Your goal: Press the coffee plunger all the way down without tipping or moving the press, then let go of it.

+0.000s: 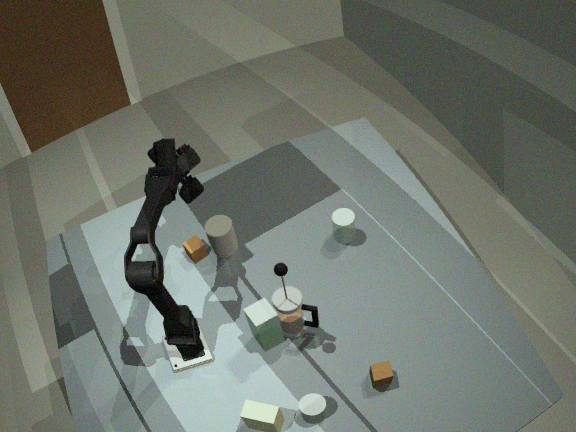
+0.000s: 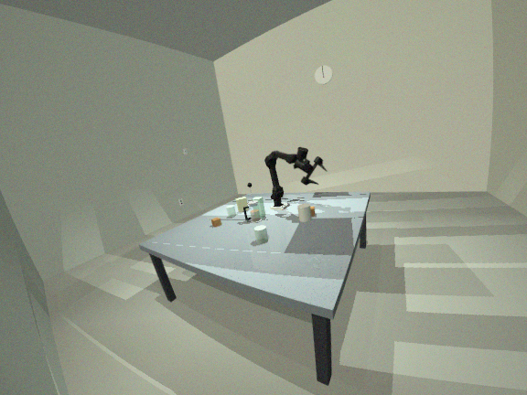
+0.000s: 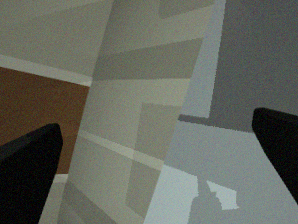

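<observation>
Top view, coffee press (image 1: 288, 314): stands upright on the table (image 1: 425, 310), at about 4 o'clock from the arm's raised wrist, touching or just beside a green-white box (image 1: 264, 324) at its 9 o'clock.
Top view, plunger knob (image 1: 280, 269): a small black ball on a thin rod (image 1: 284, 287), fully raised above the pale lid.
Top view, appearance: clear cylinder with brownish fill low in the body and a black handle (image 1: 311, 315) at 3 o'clock.
Top view, handling (judged): tall, narrow and probably light, so easily tipped; the knob looks smooth, and is best pressed squarely from above along the rod.
Exterior view, gripper (image 2: 316, 170): high above the table, well apart from the coffee press (image 2: 251, 213), which stands at about 8 o'clock from it; jaws spread wide, nothing between them.
Wrist view, fingers: dark tips at both edges, far apart, framing only the table edge and floor; the press does not show here.
</observation>
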`<state>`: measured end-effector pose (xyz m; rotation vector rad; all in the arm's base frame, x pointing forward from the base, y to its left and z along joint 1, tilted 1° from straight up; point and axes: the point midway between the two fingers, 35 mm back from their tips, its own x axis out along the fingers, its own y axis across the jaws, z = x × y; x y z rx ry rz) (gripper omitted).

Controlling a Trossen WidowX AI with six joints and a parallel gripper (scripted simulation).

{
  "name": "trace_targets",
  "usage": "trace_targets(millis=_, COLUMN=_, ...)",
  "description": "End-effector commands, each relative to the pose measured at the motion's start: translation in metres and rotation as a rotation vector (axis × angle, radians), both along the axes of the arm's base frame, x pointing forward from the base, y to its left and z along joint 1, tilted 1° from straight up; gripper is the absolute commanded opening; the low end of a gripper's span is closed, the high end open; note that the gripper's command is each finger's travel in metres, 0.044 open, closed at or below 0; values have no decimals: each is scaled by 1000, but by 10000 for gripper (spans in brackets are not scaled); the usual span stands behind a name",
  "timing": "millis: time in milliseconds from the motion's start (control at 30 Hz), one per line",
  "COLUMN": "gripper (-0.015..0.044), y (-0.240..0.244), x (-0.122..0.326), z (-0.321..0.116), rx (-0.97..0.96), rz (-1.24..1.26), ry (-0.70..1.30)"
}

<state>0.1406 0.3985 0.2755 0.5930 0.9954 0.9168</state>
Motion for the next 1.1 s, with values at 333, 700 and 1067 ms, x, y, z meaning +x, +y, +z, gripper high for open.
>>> trace_targets(millis=333, gripper=440, y=-185, x=130, z=45, rx=-210, rz=-362, ry=-328)
trace_targets(millis=700, gripper=440, y=-352, x=124, z=64, rx=-548, rz=-649, ry=-484)
trace_targets(millis=1067, gripper=440, y=-422, x=81, z=57, rx=-780, rz=-783, ry=-503)
